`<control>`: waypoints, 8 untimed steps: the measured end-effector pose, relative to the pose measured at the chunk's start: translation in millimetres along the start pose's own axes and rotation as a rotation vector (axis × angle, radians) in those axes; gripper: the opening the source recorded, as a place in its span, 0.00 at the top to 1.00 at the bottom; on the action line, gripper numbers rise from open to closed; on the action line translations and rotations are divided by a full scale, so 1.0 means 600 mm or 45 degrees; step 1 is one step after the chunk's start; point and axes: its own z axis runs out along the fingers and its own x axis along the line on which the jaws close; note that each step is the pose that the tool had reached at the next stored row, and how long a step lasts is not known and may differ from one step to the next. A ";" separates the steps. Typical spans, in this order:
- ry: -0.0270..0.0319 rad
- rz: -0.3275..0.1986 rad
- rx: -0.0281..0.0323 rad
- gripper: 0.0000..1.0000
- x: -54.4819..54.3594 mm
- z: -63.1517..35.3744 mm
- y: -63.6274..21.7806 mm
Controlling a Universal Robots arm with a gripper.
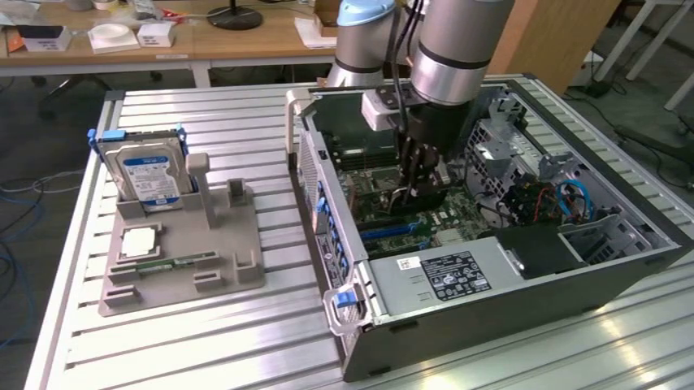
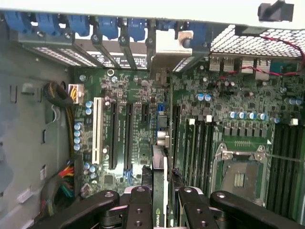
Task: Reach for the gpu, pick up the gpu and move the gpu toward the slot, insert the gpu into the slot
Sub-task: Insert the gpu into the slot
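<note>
Working over the slatted counter [image 1: 217, 341] spanning the lower exterior frame. Reaching down from the upper middle into the open computer case [image 1: 488, 317] at right of centre. Hanging above the green motherboard [image 2: 138, 90]. Pinching the gpu [image 2: 159, 171] edge-on with the end effector [image 1: 418, 193], at the exterior frame's centre, near long black connector strips [image 2: 114, 138].

Fingers [image 2: 139, 207] black; card [image 2: 159, 167] between them dark, green logo. Board [image 2: 138, 95] beyond green; connector strip [image 2: 98, 129] white, clips [image 2: 47, 21] blue.
</note>
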 end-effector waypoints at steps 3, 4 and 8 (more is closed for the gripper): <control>0.0000 0.000 -0.0003 0.74 0.000 0.007 0.003; 0.0001 0.000 -0.0005 0.74 0.000 0.009 0.003; 0.0000 0.000 -0.0016 0.74 0.000 0.019 0.006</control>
